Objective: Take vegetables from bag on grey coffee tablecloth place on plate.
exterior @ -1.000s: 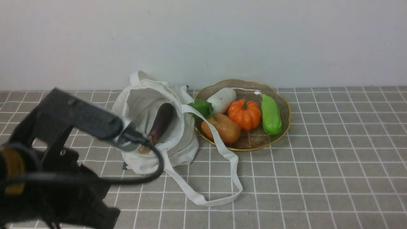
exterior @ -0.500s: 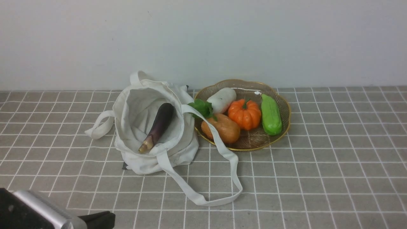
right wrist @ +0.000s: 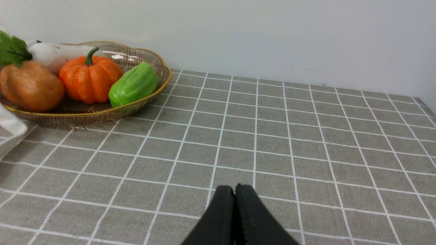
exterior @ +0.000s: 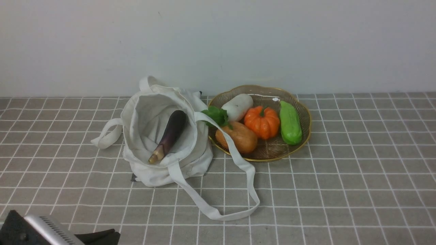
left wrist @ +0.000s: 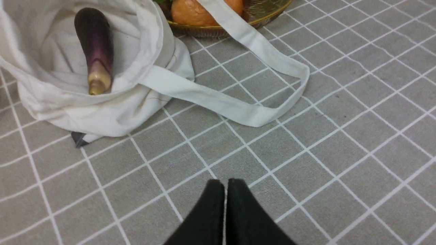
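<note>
Eggplant [exterior: 169,135] in bag [exterior: 190,160], long axis near-to-far, pale stem end nearest

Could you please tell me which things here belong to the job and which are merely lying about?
Job: bag; eggplant inside it; plate; green gourd on it; tablecloth.
Lying about: pumpkin, white radish, potato and green leaf, all on the plate.
</note>
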Robot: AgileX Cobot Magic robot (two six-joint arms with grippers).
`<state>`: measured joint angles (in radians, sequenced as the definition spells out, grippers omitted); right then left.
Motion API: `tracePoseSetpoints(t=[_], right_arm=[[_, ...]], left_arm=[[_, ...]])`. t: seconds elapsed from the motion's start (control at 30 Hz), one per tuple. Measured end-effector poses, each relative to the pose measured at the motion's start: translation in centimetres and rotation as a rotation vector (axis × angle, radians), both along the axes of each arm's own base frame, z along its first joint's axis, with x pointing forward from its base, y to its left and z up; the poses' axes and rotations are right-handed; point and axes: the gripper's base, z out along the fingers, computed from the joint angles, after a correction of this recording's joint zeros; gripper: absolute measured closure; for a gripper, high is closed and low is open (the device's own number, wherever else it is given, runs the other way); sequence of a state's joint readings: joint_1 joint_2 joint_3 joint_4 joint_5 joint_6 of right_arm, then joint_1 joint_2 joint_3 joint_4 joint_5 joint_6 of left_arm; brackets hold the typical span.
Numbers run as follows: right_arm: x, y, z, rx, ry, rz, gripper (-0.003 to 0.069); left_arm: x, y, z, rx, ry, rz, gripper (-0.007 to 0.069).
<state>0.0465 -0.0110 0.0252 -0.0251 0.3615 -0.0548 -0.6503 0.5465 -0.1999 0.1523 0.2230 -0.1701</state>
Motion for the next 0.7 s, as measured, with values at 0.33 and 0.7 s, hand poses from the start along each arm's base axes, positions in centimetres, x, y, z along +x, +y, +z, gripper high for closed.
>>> tracePoseSetpoints(t=[0.33, 0.7], right_arm=[[0.0, 0.0, 0.0, 0.0, 0.0, 0.0, 0.0673], [0.0, 0.0, 0.0, 0.0, 0.0, 0.0, 0.0673]], left_arm=[[-1.9, 3.7, -1.4, -0.059, -0.135, 0.241, 0.0629], [-3.3, 6.2, -3.9, -0.088, -0.253, 0.59, 0.0629]])
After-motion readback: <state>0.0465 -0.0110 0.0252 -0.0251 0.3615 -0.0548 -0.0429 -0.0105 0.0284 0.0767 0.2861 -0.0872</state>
